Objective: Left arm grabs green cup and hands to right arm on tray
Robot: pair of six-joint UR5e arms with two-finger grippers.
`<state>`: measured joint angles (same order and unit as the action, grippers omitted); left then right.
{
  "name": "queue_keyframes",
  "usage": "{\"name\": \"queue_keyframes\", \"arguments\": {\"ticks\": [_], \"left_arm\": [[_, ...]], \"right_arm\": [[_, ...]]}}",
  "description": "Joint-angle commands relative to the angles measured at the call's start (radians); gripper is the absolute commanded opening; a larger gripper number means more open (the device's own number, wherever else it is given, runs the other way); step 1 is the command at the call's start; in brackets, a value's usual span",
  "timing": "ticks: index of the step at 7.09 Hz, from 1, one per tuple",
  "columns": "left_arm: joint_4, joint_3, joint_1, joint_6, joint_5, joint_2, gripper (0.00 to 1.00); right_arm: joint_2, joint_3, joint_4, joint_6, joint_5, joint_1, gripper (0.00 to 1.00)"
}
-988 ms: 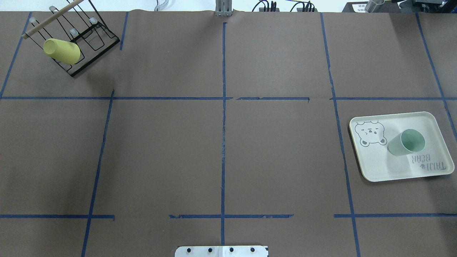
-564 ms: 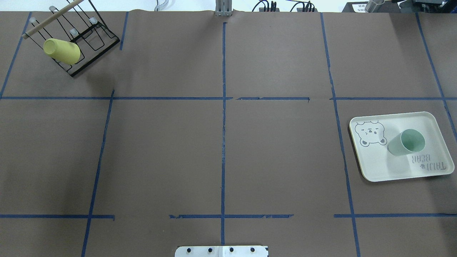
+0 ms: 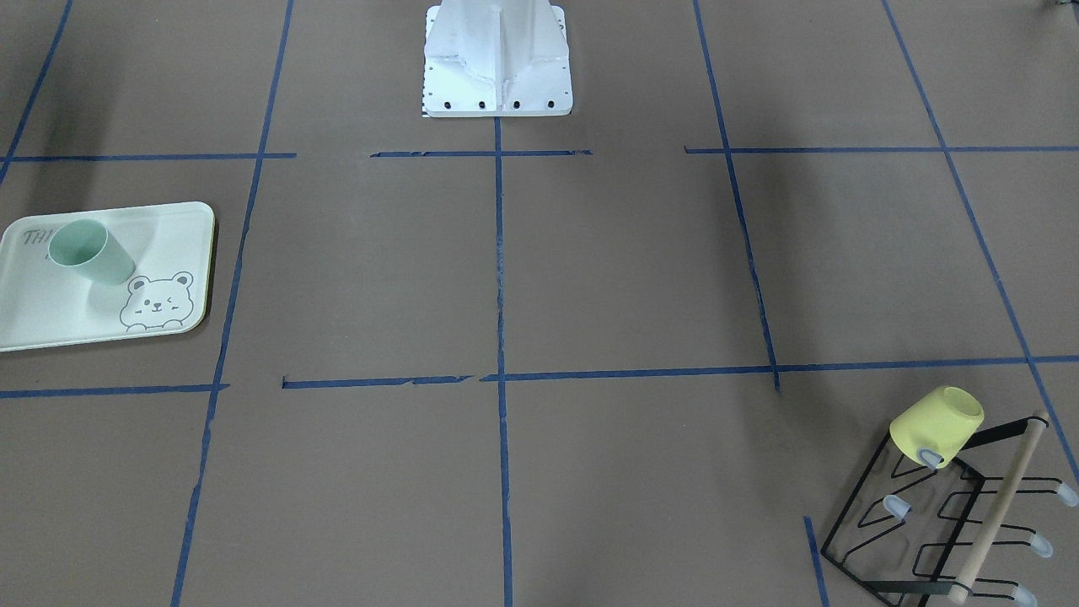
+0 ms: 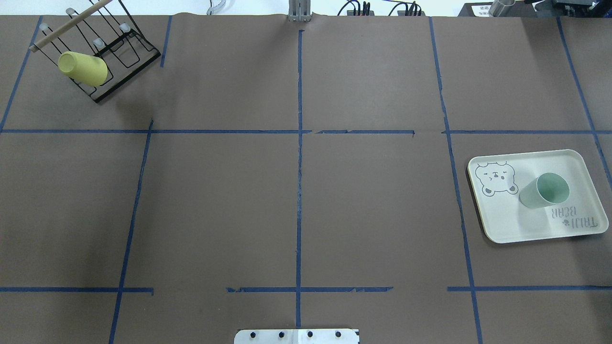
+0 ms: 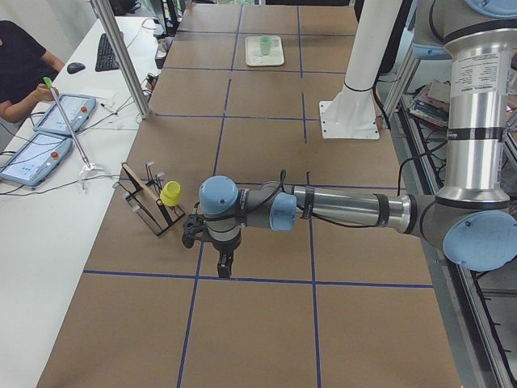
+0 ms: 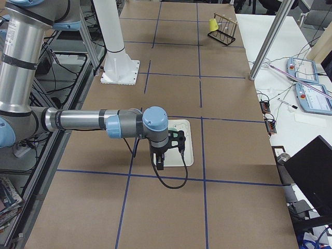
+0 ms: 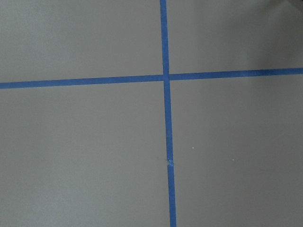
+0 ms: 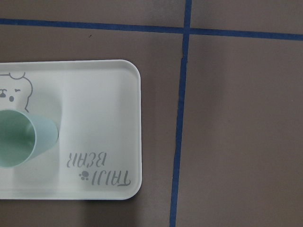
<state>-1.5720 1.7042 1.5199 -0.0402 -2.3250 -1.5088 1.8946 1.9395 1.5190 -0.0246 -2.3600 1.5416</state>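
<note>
table: brown paper with a blue tape grid; bears the tray at the robot's right and the wire rack at its far left; offers no stop against anything pushed sideways.
left arm: reaches out high over the table near the wire rack, well apart from the green cup; liable to clip the rack on a careless swing.
right arm: reaches out over the tray's side; nearest to the cup, hence the likeliest source of a knock.
tray: lies flat, bear drawing and lettering up; apt to skid or pivot under any press on its rim.
wire rack: stands tilted; carries the yellow cup; apt to shift or shed that cup if nudged.
left gripper: points down over a tape crossing; carries no cup; shows in a side view only, so impossible to tell whether parted or closed.
right gripper: hangs above the tray's edge, beside the cup; likewise impossible to judge; trails a slack cable loop, possibly low enough to catch the cup's rim.
green cup: stands upright, mouth up, on the tray between bear drawing and lettering; placement judged complete; tall for its base, so easily toppled or swept off by a low pass.
yellow cup: sits inverted and tilted on the rack; close in size to the green one, thus open to a mistaken pick.
</note>
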Motion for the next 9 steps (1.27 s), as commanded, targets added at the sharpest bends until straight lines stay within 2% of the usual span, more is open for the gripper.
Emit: {"name": "queue_keyframes", "arguments": {"ticks": [1, 5, 6, 8, 9], "left_arm": [[-0.002, -0.005, 0.000, 0.000, -0.007, 0.002, 1.00], [0.015, 0.015, 0.003, 0.022, -0.010, 0.015, 1.00], [0.018, 0.014, 0.016, 0.084, -0.010, 0.015, 1.00], [0.100, 0.017, 0.023, 0.103, -0.031, 0.013, 1.00], [0.102, 0.014, 0.022, 0.103, -0.030, 0.015, 1.00]], "right_arm": [[0.000, 0.002, 0.001, 0.000, -0.002, 0.000, 1.00], [0.001, -0.001, 0.000, 0.006, -0.002, 0.000, 1.00], [0.001, -0.001, 0.000, 0.006, -0.002, 0.000, 1.00], [0.004, 0.001, -0.002, 0.008, -0.002, 0.000, 1.00], [0.004, 0.002, -0.002, 0.008, -0.002, 0.000, 1.00]]}}
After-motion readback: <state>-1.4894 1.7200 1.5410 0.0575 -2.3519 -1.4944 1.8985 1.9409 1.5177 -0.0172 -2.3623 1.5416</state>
